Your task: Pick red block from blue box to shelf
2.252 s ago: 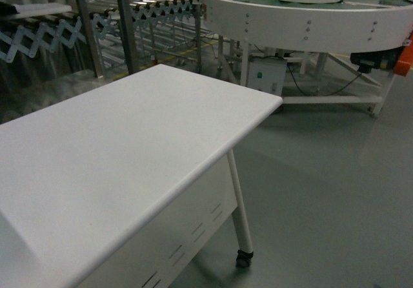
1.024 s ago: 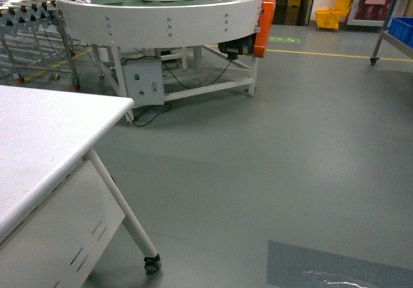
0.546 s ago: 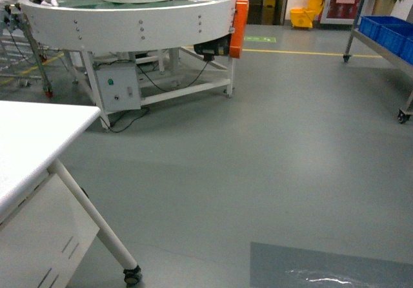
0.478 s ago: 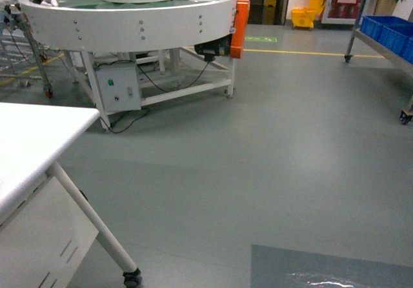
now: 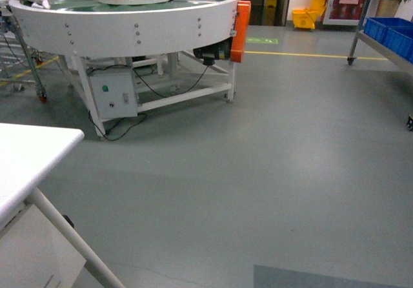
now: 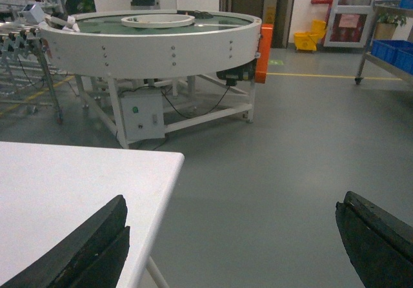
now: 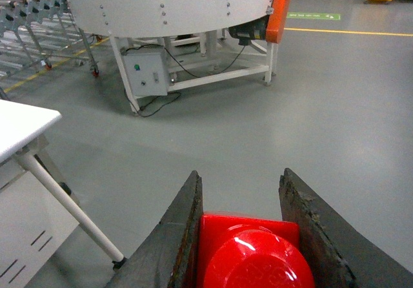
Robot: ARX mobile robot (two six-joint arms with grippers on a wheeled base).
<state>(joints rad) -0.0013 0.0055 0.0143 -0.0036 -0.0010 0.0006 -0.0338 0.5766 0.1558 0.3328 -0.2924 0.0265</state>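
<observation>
The red block (image 7: 248, 249), glossy with a round stud, sits clamped between the dark fingers of my right gripper (image 7: 240, 172), carried above the grey floor. My left gripper (image 6: 233, 197) stands wide open with nothing in it, its left finger over the white table's corner (image 6: 64, 185). Neither gripper shows in the head view. The shelf (image 5: 359, 18), a steel rack on castors, stands at the far right edge across the floor, also seen as the shelf (image 6: 363, 49) in the left wrist view. The blue box is out of view.
Dark blue crates (image 5: 387, 30) fill the rack. A large round white conveyor table (image 5: 129, 17) with an orange cover (image 5: 242, 23) and a control box (image 5: 113, 94) stands ahead left. The white table's corner (image 5: 32, 152) juts in at the left. A yellow mop bucket (image 5: 308, 13) is far back.
The head view has swung right: the white table slid off to the left, the round conveyor moved left, and the rack with blue crates came into view.
</observation>
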